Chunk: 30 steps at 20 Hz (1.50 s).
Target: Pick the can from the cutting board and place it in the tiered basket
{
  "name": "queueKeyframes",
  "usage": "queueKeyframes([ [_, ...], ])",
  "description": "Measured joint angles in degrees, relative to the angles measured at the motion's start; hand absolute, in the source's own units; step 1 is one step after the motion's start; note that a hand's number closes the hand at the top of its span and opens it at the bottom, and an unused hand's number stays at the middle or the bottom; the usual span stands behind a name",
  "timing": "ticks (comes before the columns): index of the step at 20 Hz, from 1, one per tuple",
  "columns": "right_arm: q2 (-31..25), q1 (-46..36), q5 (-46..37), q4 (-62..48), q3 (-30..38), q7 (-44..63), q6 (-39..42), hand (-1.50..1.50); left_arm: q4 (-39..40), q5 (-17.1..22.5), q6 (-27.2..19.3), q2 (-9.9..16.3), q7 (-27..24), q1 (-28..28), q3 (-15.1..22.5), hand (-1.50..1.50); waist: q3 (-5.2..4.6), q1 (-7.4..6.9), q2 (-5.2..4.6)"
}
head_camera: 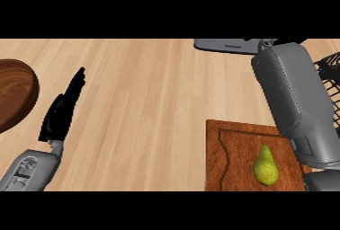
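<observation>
Nearest to you, the right forearm (295, 99) is filling the right side of the head view, running from the lower right corner up toward the top edge. Its hand is hidden past the top of the arm, so you cannot tell whether its fingers are released or clenched. You are seeing no can anywhere, neither on the board nor elsewhere, so you cannot tell where it is.

Just beneath that forearm, the cutting board (222, 157) is lying on the worktop (153, 90), reddish brown with a groove running inside its rim. On it, 1 green pear (266, 166) is lying with its stem end pointing away from you, just beside the forearm and not touching it as far as you can tell.

At the right edge, a patch of black wire from the tiered basket (330, 72) is showing behind the forearm. At the top edge, a grey flat object (225, 46) with small lettering is lying on the worktop, partly cut off.

On the left, the left hand (63, 110) is standing with its fingers straight and released, pointing away from you and holding nothing. Near it, at the left edge, a dark wooden bowl (15, 94) is sitting, partly out of view.
</observation>
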<state>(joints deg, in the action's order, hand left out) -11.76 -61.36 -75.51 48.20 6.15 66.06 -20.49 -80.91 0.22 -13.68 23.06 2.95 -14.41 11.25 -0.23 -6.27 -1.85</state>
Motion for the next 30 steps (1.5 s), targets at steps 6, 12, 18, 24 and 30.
queueKeyframes([
  [6, -2.77, -9.23, -10.62, -8.24, 1.62, 2.54, 1.11, 1.5, 0.55, -0.2, -0.26, -0.19, -0.12, 0.49, -0.43, 0.0, -0.01, 0.95, 0.42],
  [12, -4.04, -14.87, -13.62, -15.07, 5.74, 2.01, 2.01, 1.5, 0.82, 0.04, 0.03, 0.33, -0.06, 1.05, -1.71, 0.0, 0.1, 2.3, 0.73],
  [18, -6.43, -17.92, -14.7, -20.88, 9.32, -0.28, 1.03, 1.5, -0.24, 0.5, 0.71, 0.89, 0.6, 2.13, -2.9, 0.0, 0.16, 2.92, 0.86],
  [24, -10.72, -18.32, -18.14, -27.13, 9.72, -0.86, 3.38, 1.5, -0.54, 0.02, 0.39, 0.53, 0.8, 2.15, -3.42, 0.0, 0.17, 3.59, 0.87],
  [30, -15.0, -17.29, -21.33, -31.26, 9.14, -0.77, 7.78, 1.5, 0.14, 0.15, 1.0, 0.88, 0.11, 3.07, -4.49, 0.0, 0.17, 4.42, 1.2],
])
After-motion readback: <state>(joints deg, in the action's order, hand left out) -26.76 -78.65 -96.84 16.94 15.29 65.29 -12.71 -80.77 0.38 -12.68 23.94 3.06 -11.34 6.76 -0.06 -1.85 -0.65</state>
